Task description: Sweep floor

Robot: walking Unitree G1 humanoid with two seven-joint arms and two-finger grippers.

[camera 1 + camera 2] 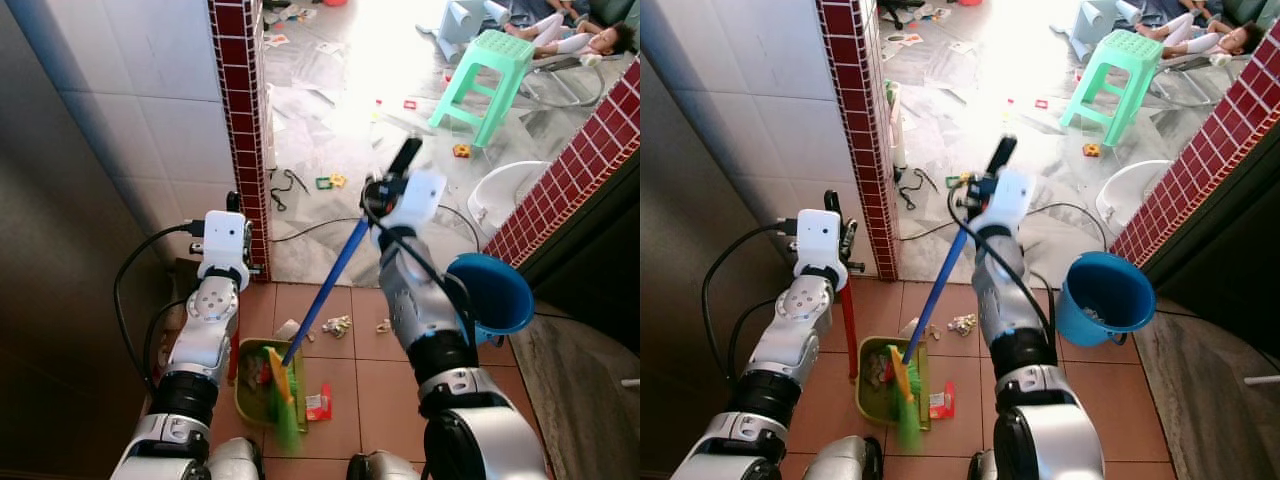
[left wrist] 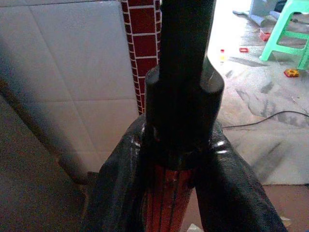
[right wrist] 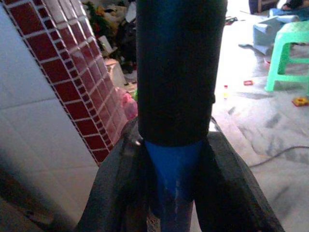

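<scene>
On floor tiles: green dustpan [image 1: 885,375] | left gripper [image 2: 178,159] clenched red handle [image 1: 848,330] | right gripper [image 3: 176,179] clasped blue broom [image 1: 937,290] | bristles in pan

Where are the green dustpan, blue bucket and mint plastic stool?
green dustpan [image 1: 872,390], right eye view, left rim of the pan.
blue bucket [image 1: 1110,290], right eye view, inner wall.
mint plastic stool [image 1: 501,47], left eye view, perforated seat top.
</scene>
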